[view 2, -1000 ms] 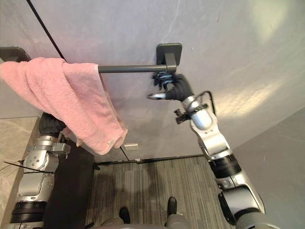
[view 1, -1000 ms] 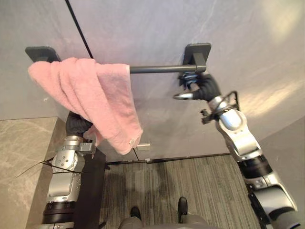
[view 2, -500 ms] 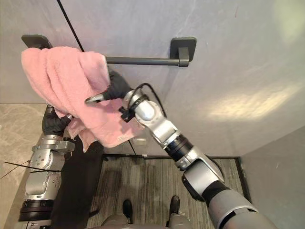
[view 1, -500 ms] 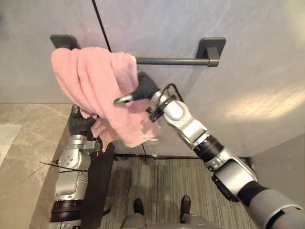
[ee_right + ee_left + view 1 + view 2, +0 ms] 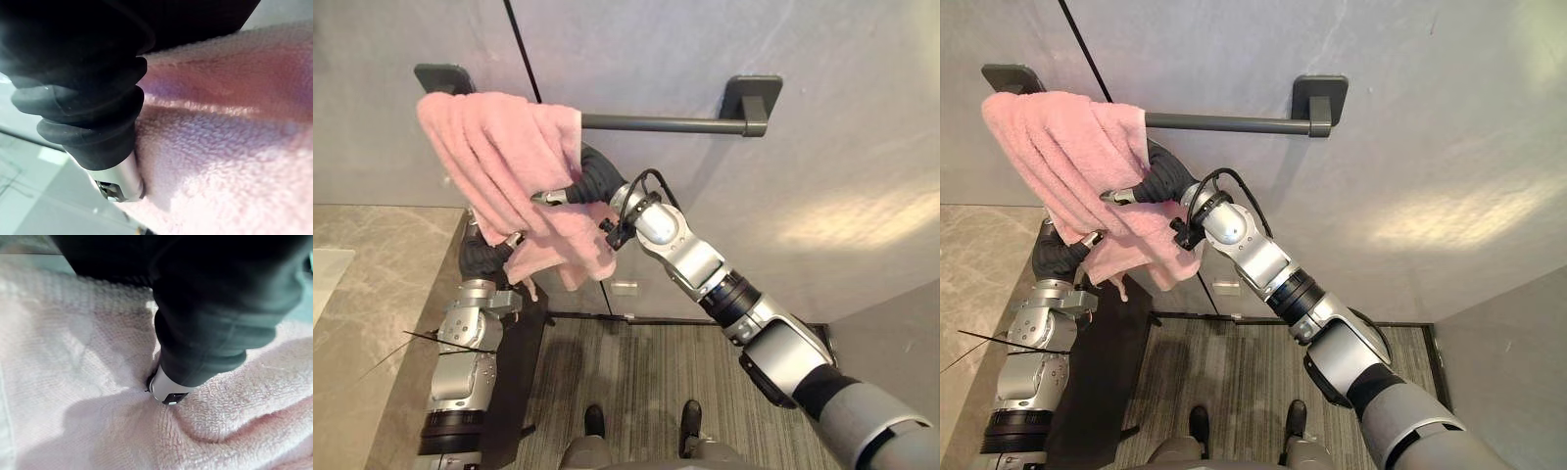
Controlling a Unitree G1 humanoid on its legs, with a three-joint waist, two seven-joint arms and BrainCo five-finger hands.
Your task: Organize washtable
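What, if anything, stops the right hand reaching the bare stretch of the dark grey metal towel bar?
Probably nothing, so yes: the right hand is at the pink terry towel, the towel bar's bare stretch just above.

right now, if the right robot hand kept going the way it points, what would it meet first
The towel hanging on the bar; the right robot hand looks pressed against it, though depth is unclear.
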